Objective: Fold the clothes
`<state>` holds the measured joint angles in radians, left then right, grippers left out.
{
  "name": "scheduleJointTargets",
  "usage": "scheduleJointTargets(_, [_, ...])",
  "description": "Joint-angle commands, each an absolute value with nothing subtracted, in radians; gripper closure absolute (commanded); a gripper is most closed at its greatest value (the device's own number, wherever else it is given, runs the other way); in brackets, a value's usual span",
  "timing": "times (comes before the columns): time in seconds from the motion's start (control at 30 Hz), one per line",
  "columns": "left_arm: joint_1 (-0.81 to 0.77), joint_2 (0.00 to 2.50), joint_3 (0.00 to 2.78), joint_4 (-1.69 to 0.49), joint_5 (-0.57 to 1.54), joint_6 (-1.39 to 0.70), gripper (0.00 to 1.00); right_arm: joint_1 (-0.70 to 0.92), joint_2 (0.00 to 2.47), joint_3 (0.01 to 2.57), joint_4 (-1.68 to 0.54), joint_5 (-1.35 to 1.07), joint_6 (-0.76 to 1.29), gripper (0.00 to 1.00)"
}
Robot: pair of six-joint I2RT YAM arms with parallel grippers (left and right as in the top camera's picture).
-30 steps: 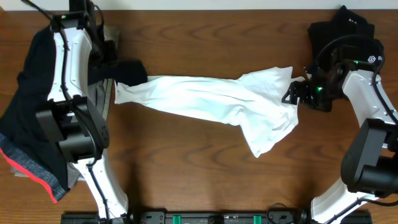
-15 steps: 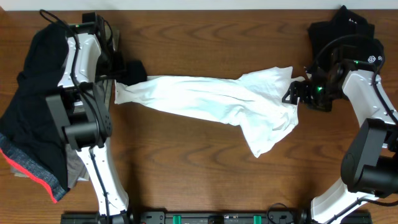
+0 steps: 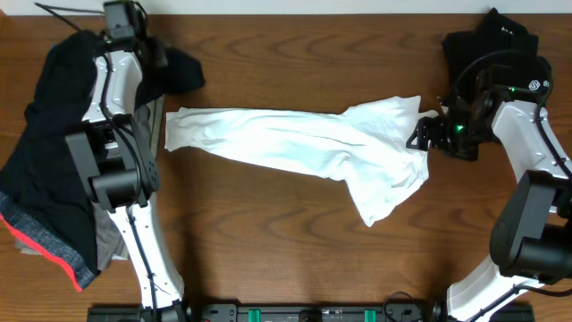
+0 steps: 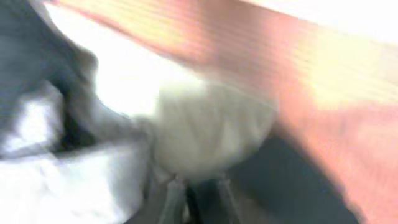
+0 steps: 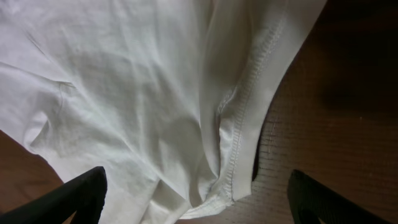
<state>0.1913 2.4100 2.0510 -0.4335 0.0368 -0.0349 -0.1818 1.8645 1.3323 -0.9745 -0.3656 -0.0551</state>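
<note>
Wooden tabletop (image 3: 268, 250) is carrying the white T-shirt (image 3: 295, 143) centrally; only the right wrist view is showing its stitched hem between the spread jaws of the right gripper (image 5: 196, 186), the left gripper (image 4: 196, 193) blurring beyond telling.

One white T-shirt (image 3: 286, 143), two dark piles (image 3: 45, 152) (image 3: 496, 40)

T-shirt (image 3: 295, 143): plain white; hem stitching in matching white thread.
Table (image 3: 268, 241): reddish-brown wood with darker wavy grain.
Left-side garment pile (image 3: 49, 134): black to very dark.
Hem on the pile's near edge (image 3: 54, 252): red band.
Garment beneath the pile (image 3: 107, 243): grey.
Garment by the left arm's end (image 3: 183, 70): black.
Far right corner garment (image 3: 496, 40): black.
Left arm (image 3: 100, 98): white shell, black joints.
Right arm (image 3: 536, 134): white and black, small green light.
</note>
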Motion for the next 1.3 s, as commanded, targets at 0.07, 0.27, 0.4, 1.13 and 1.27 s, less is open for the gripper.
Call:
scheduleJointTargets(0.07, [0.221,2.329,2.119,-0.458,0.012,-0.114,0.50,-0.185,1.859,1.328,-0.976,-0.363,-0.053,0.11])
scheduleJointTargets(0.27, [0.216,2.163,2.127,-0.804,0.151,-0.114,0.28,-0.185,1.859,1.328,-0.980,-0.382,-0.045,0.11])
scheduleJointTargets(0.4, [0.211,2.086,2.127,-1.037,0.269,-0.101,0.24,-0.185,1.859,1.328,-1.005,-0.401,-0.045,0.09])
scheduleJointTargets(1.13, [0.212,2.091,1.718,-1.004,0.296,0.113,0.23,-0.159,1.853,1.391,-0.976,-0.461,-0.061,0.01])
scheduleJointTargets(1.27, [0.212,2.091,1.629,-0.912,0.308,0.112,0.23,-0.159,1.853,1.391,-0.980,-0.460,-0.061,0.01])
